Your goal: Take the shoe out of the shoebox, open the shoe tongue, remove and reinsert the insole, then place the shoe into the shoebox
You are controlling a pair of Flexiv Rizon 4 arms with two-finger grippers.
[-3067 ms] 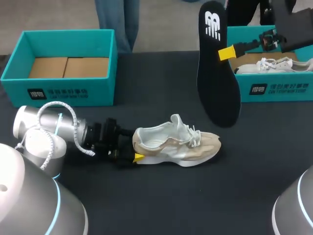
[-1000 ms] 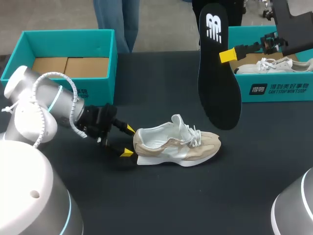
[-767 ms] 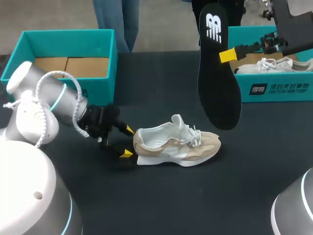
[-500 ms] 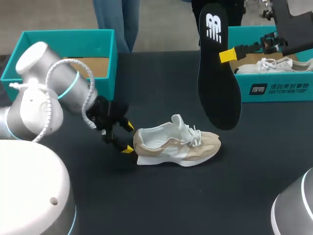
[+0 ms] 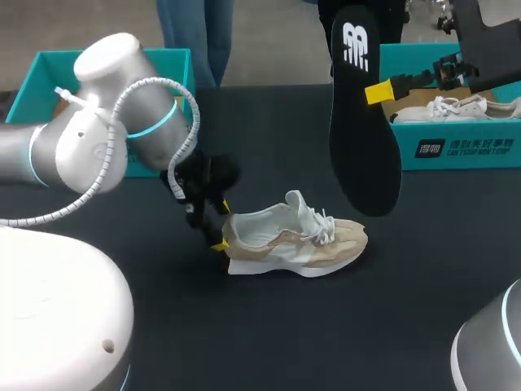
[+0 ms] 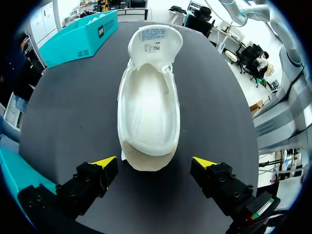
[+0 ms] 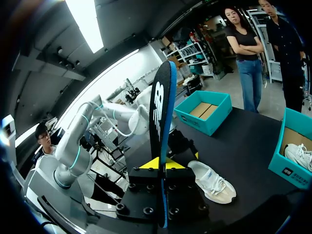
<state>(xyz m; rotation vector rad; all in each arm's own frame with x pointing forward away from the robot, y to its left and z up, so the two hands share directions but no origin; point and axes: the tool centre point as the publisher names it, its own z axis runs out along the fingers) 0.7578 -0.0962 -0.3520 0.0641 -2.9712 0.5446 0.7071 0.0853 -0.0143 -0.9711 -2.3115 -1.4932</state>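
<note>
While lifted clear, black foam insole [image 5: 364,122]: clamped by right gripper [image 7: 158,163].
Left gripper [image 6: 153,162]: wide, behind heel of beige mesh sneaker [image 5: 293,240].
Next: reinsertion.

Silver arms [image 5: 89,142] — cyan rings [image 5: 159,130], yellow-tipped fingers [image 6: 104,164]

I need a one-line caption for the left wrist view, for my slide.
Open left gripper just behind the heel of the white shoe, lying on the black table.
</note>
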